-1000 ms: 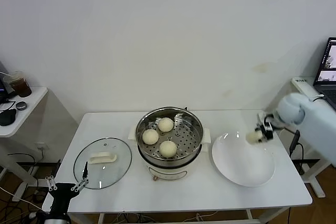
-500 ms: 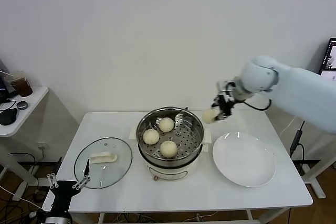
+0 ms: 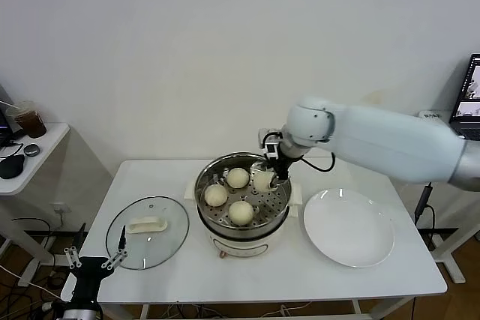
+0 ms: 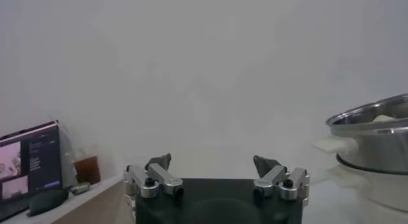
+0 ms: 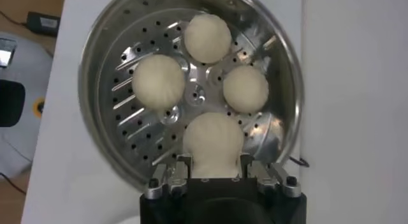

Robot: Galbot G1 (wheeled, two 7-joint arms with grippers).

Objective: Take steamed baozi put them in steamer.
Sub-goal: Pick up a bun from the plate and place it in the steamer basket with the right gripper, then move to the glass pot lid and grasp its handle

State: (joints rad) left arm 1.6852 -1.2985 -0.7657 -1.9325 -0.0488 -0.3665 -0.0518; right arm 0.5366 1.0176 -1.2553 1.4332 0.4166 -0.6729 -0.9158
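Fingers of the idle left gripper (image 3: 94, 261) stand spread wide at the white table's (image 3: 247, 279) seven o'clock corner. Farther back, three pale cream round buns (image 3: 240, 212) rest in the shiny round steel steamer (image 3: 279, 211). At its two o'clock rim, the right gripper (image 3: 267, 178) clamps a fourth pale bun (image 5: 213, 144) over the perforated tray (image 5: 131, 117).

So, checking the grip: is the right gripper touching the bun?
Touching. The right wrist view shows the right gripper shut on the bun, fingers pressed against both its sides.
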